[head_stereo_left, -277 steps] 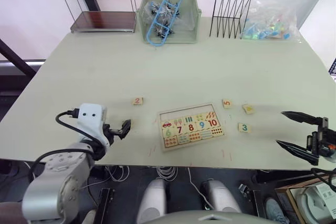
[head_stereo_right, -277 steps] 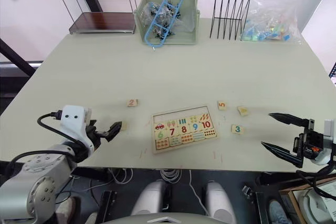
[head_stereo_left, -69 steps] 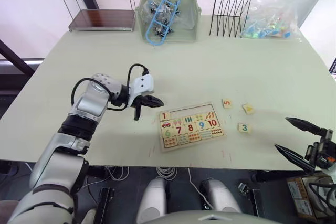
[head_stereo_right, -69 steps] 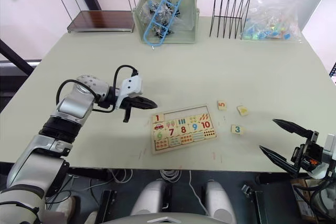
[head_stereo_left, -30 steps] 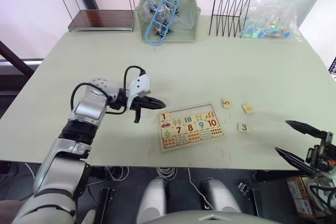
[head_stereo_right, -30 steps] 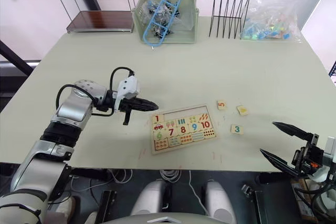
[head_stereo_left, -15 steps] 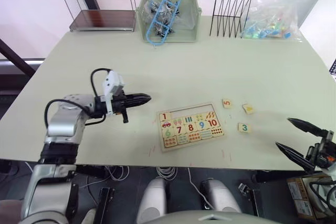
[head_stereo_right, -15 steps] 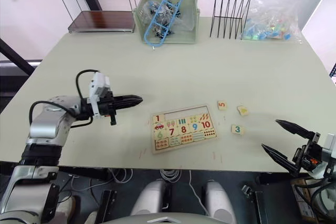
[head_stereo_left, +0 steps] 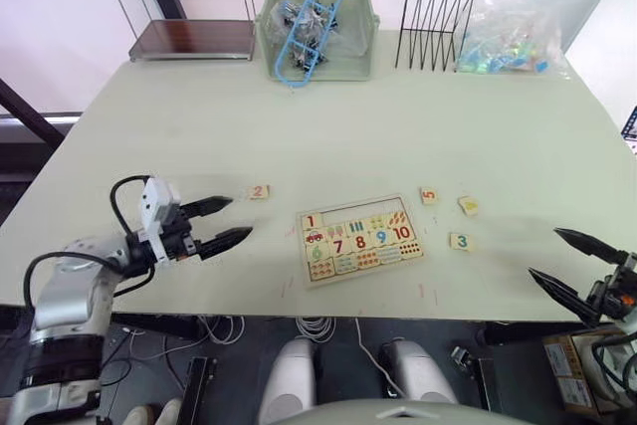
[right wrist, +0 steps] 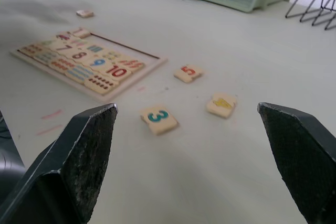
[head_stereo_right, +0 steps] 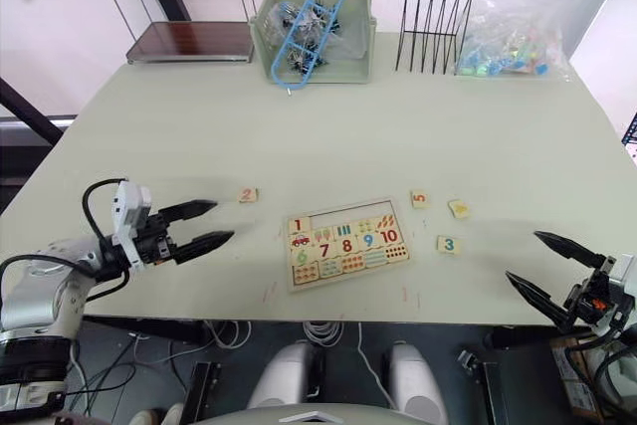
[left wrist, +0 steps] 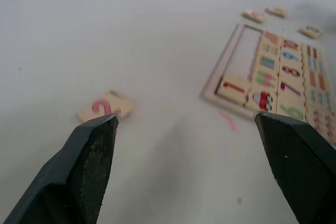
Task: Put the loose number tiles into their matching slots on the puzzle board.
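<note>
The puzzle board (head_stereo_left: 360, 240) lies at the centre of the lower half of the left eye view, with the 1 tile (head_stereo_left: 312, 221) already seated at the left end of its top row. The other slots (head_stereo_left: 358, 216) in that row look bare, though the view is too small to be sure of each one.

The 2 tile (head_stereo_left: 259, 191) lies on the table (head_stereo_left: 328, 126) left of the board. The left tool (head_stereo_left: 221, 222) sits at the lower left of the frame, empty, fingers spread wide and aimed towards that tile; in the left wrist view the 2 tile (left wrist: 105, 108) lies just beyond one fingertip.

The left tool is drawing back from the 2, which is still to be picked up. To pick it up well, the tool should centre over the tile so both fingers straddle it, come down until the tips nearly touch the table, and close on opposite edges rather than corners, since a thin flat tile could skid away. It should then be carried level to the slot beside the 1 tile.

The 5 tile (head_stereo_left: 429, 195), a yellow-printed tile (head_stereo_left: 469, 206) and the 3 tile (head_stereo_left: 459, 242) lie right of the board. The right tool (head_stereo_left: 575, 269) hangs spread and empty at the lower right.
</note>
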`<move>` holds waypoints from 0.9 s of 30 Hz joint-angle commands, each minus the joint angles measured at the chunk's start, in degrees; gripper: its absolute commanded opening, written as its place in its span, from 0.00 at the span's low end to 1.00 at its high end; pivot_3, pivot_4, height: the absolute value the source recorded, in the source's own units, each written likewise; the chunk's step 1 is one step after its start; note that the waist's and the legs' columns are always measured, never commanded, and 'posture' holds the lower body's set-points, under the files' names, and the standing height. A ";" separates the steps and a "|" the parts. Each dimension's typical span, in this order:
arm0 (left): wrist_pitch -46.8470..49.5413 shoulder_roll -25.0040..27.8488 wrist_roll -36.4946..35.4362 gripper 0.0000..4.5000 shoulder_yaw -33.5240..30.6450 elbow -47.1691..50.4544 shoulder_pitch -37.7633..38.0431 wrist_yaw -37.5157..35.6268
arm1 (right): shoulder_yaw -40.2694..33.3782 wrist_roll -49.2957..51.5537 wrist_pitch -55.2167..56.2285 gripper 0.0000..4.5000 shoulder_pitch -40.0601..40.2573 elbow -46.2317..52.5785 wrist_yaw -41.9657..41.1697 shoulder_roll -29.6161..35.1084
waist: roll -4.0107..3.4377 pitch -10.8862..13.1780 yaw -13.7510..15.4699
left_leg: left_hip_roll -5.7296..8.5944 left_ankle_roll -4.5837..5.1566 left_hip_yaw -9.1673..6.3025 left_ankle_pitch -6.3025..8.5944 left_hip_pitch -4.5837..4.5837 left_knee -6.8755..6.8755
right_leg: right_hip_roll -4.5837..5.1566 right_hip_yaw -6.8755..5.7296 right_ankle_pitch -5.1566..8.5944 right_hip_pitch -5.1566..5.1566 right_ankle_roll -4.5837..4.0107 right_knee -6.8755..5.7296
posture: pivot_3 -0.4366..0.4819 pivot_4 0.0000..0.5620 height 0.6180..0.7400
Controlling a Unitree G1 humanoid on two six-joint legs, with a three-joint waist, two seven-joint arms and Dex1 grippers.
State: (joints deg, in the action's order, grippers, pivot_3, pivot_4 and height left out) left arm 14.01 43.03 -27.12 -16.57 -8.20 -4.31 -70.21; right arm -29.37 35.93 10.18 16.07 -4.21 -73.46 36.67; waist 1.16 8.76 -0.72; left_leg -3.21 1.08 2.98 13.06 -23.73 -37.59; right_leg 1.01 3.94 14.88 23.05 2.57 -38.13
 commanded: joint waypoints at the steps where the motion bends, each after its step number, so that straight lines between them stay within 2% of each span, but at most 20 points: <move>1: -3.59 1.58 -0.11 0.98 -3.35 -1.06 2.13 -0.78 | -2.87 -0.34 2.59 1.00 0.53 -2.33 -0.65 0.90 | 0.00 0.00 0.06 | 0.00 0.00 0.01 0.00 0.00 0.00 | 0.01 0.00 0.00 0.00 -0.01 0.01 | 0.48 0.27 1.00; 11: -6.17 -0.94 -1.19 0.98 -5.27 1.46 8.10 2.82 | -4.84 -0.09 2.27 1.00 1.39 -6.70 -0.64 2.67 | -0.01 -0.01 -0.01 | -0.03 0.00 0.12 0.00 0.03 0.00 | 0.09 0.05 0.01 0.00 -0.01 0.02 | 0.48 0.27 1.00; 19: -5.41 -3.23 -1.82 0.98 -5.53 5.97 9.59 7.12 | -4.79 0.49 1.35 1.00 -0.26 -9.07 -2.35 3.53 | 0.01 -0.02 -0.01 | -0.04 0.00 0.12 0.00 0.03 0.00 | 0.08 0.05 0.01 0.00 -0.01 0.02 | 0.48 0.27 1.00; 27: -5.65 -3.12 -2.31 0.98 -5.55 6.89 10.91 7.71 | -3.75 0.48 0.46 1.00 -0.55 -7.67 -3.37 2.70 | 0.01 -0.02 -0.04 | -0.04 0.00 0.14 0.01 0.04 0.03 | 0.06 0.06 0.01 0.01 -0.01 0.04 | 0.48 0.27 1.00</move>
State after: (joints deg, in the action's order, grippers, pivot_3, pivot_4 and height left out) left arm 9.15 39.55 -28.38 -20.41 -3.00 6.70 -62.55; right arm -32.37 35.32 11.05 15.41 -13.63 -76.99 39.03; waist 1.16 8.74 -0.76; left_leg -3.25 1.08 3.13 13.07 -23.70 -37.56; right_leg 1.08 4.01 14.89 23.06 2.56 -38.09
